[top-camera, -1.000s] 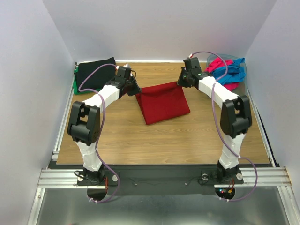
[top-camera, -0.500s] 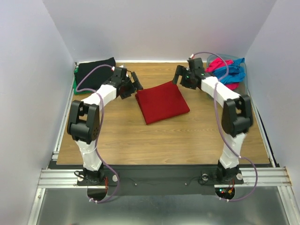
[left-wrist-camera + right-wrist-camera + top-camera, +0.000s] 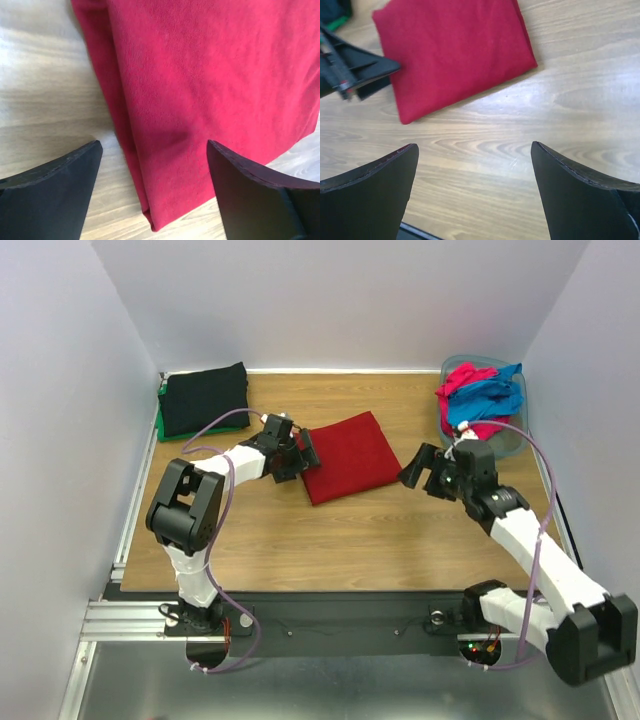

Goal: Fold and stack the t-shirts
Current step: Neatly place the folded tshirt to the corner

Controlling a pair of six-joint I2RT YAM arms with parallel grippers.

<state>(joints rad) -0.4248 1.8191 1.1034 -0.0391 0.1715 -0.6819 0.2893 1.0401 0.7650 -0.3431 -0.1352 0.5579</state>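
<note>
A dark red t-shirt (image 3: 350,453) lies folded flat mid-table, and it fills most of the left wrist view (image 3: 210,75). My left gripper (image 3: 298,453) is open, low over the shirt's left folded edge, one finger over wood and the other over cloth (image 3: 154,146). My right gripper (image 3: 423,472) is open and empty over bare wood just right of the shirt (image 3: 475,146), which shows ahead of it (image 3: 455,55). A folded black t-shirt (image 3: 205,397) lies on a green one (image 3: 161,420) at the back left. Pink (image 3: 462,378) and blue (image 3: 495,392) t-shirts are bunched in the tub.
The grey-blue plastic tub (image 3: 508,440) stands at the back right corner. White walls close in the table (image 3: 330,530) on three sides. The left gripper's black fingers (image 3: 362,70) show at the upper left of the right wrist view.
Both grippers opened and let go of the red shirt's far edge. The shirt now lies flat. The left gripper dropped to its left edge; the right arm swung back toward the near right.
</note>
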